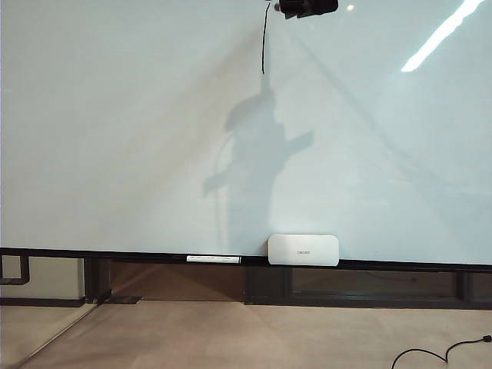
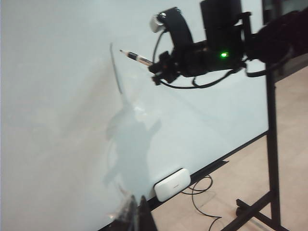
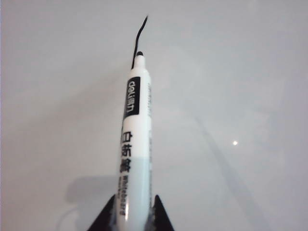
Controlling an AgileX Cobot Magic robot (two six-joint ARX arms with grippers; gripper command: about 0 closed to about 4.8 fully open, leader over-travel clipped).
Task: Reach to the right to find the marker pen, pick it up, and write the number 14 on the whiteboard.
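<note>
1. Holding the pen (image 3: 134, 144) is the right gripper (image 3: 130, 216); jaws are closed narrow on the barrel's rear, so the tip is left free and aimed at the board (image 1: 115, 138).
2. In the ext. view the right gripper (image 1: 307, 8) is seen at the top edge, high on the board, w/ one thin black stroke (image 1: 264, 42) running down below it, probably the "1" of 14.
3. In the right wrist view the tip sits at or just off the stroke's end (image 3: 138, 41); contact can't be told.
4. The "4" isn't drawn yet, so the task is judged roughly half done.
5. The left gripper is empty; its jaws are closed. Its cam is turned toward the right arm (image 2: 211, 48), apparently to watch the writing.
6. An eraser (image 1: 304, 250) and a 2nd pen (image 1: 214, 259) rest on the lower rail (image 1: 46, 254), well below the writing and out of the way.
</note>
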